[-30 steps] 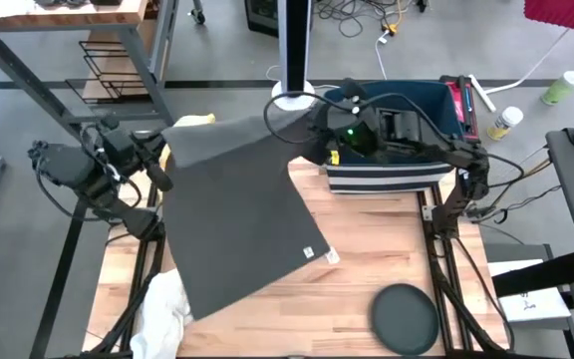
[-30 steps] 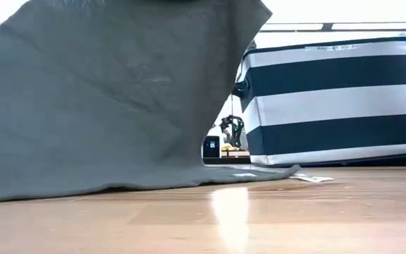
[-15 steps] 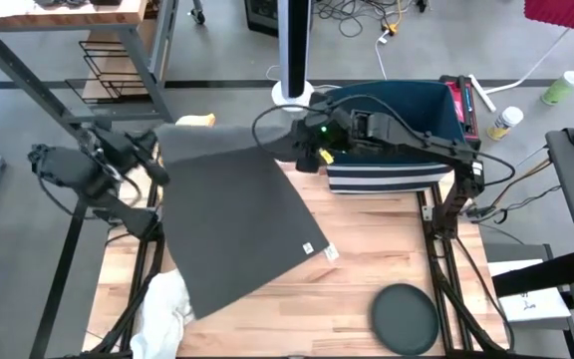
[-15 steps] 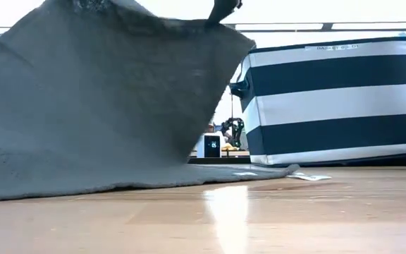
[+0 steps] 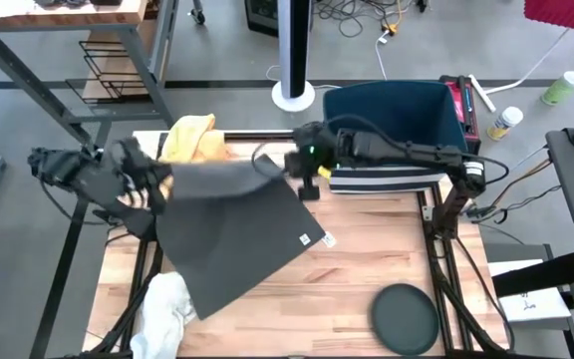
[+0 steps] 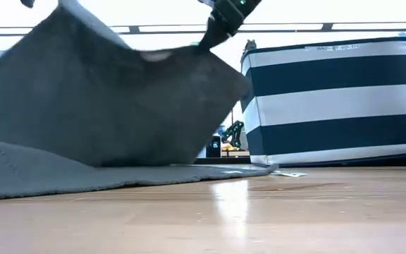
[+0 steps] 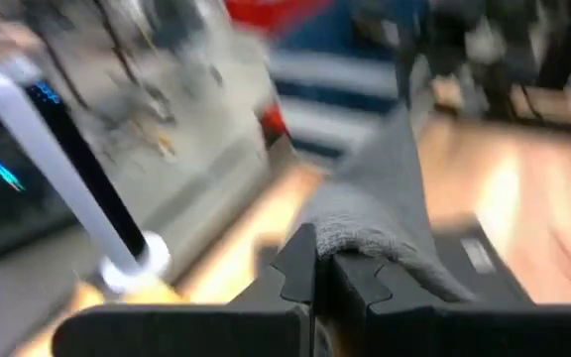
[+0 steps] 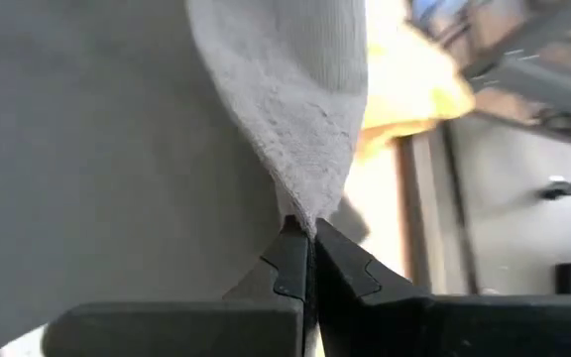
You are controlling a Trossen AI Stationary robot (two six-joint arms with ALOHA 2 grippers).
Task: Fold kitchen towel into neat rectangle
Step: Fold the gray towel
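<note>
The grey kitchen towel (image 5: 232, 234) is pinched at its far corners — left gripper (image 5: 145, 175) and right gripper (image 5: 302, 179) both clamped on it — and held raised between them, its near half trailing on the table (image 5: 367, 259), presumably for folding over.

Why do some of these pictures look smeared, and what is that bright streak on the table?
Left wrist view: the background is smeared, while the grey towel pinched in the jaws is clearer. Low view: the wooden table shows a pale glare streak, under a washed-out bright backdrop. High view: evenly lit.
</note>
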